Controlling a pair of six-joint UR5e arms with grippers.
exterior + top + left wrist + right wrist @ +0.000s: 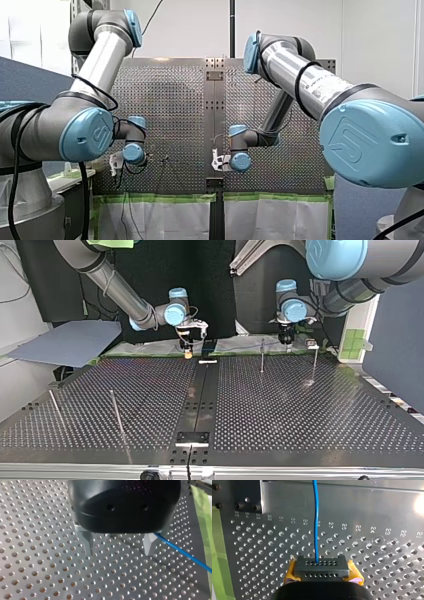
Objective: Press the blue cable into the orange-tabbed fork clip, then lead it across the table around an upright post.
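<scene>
My right pincer (322, 566) is clenched on the dark block of the blue cable (315, 517), which runs ahead over the table (387, 567). My left pincer (120, 552) hangs released, the cable just beside one finger. No fork clip shows clearly. I'd hold the cable taut and low, then press it straight down between the prongs. Stamped hole numbers read 27, 26, 25.

Left arm (100, 55): bending at the elbow, holding the left tool (120, 551) point-down over the bench's (300, 405) arm-side edge, metal fingers (88, 542) standing apart. Right arm (310, 80): reaching to that edge's middle, right tool (322, 566) gripping the dark block of the blue cable (315, 517) between yellow pads (290, 573).
</scene>
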